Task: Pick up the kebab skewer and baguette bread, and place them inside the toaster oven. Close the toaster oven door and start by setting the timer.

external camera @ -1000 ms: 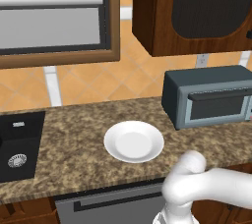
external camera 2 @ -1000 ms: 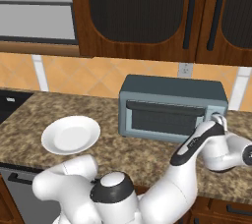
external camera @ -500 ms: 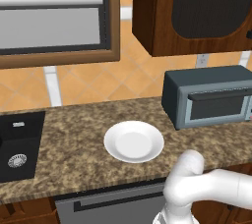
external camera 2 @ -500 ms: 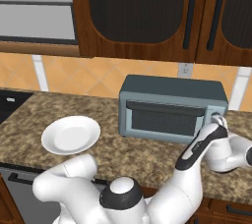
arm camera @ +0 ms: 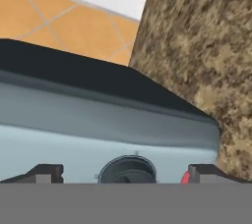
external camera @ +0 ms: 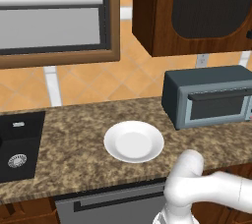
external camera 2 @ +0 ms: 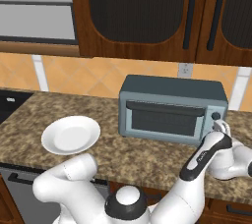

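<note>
**Timer knob is the last step**

With the toaster oven door [external camera 2: 165, 120] already closed, only the timer seems left — kebab and baguette presumably inside, though the dark glass hides them. The blue-grey toaster oven [external camera 2: 172, 107] sits centre-right on the worktop [external camera 2: 147, 154]. The claw [external camera 2: 220, 127] stands apart, its tips flanking the round dark knob [arm camera: 128, 171] at bottom centre.

Glossy white rounded arm [external camera 2: 74, 179] with dark joints.
</note>
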